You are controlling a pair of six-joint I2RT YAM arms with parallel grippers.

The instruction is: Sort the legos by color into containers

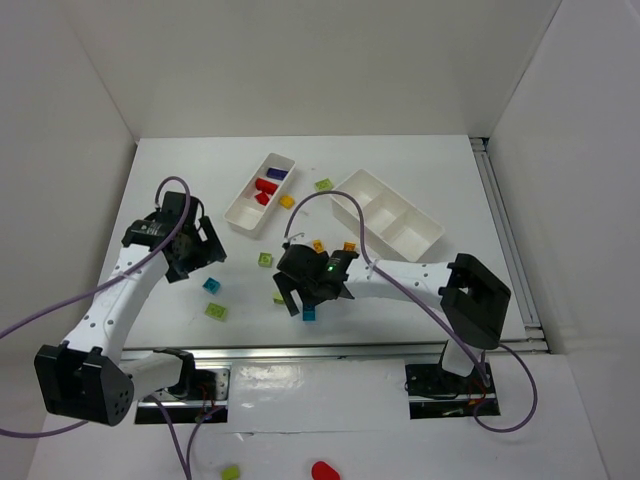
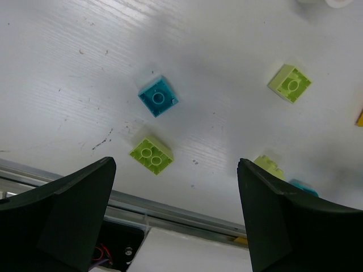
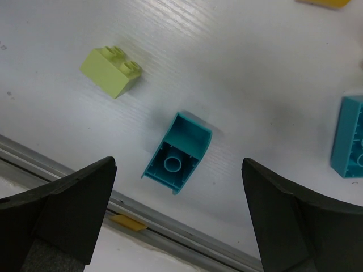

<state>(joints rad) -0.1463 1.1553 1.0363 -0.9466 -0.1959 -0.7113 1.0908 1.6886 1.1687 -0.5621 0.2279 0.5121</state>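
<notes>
The left tray [image 1: 243,215] holds red bricks [image 1: 265,188] and a purple brick [image 1: 277,174]. The right tray [image 1: 432,236] looks empty. My left gripper [image 1: 188,262] is open and empty above the table's left side; its wrist view [image 2: 176,215] shows a cyan brick [image 2: 158,96] and a lime brick [image 2: 151,154] ahead of it. My right gripper [image 1: 295,298] is open and empty; in its wrist view [image 3: 178,218] an overturned cyan brick [image 3: 177,153] lies just ahead between the fingers, and shows from above too [image 1: 309,313]. A lime brick [image 3: 110,71] lies to its left.
Loose bricks lie between the trays and the arms: lime ones [image 1: 323,185] [image 1: 265,259] [image 1: 216,311], orange ones [image 1: 287,201] [image 1: 349,246], a cyan one [image 1: 212,285]. The metal rail [image 1: 340,350] marks the near edge. A lime brick [image 1: 231,471] and a red piece [image 1: 323,469] lie beyond it.
</notes>
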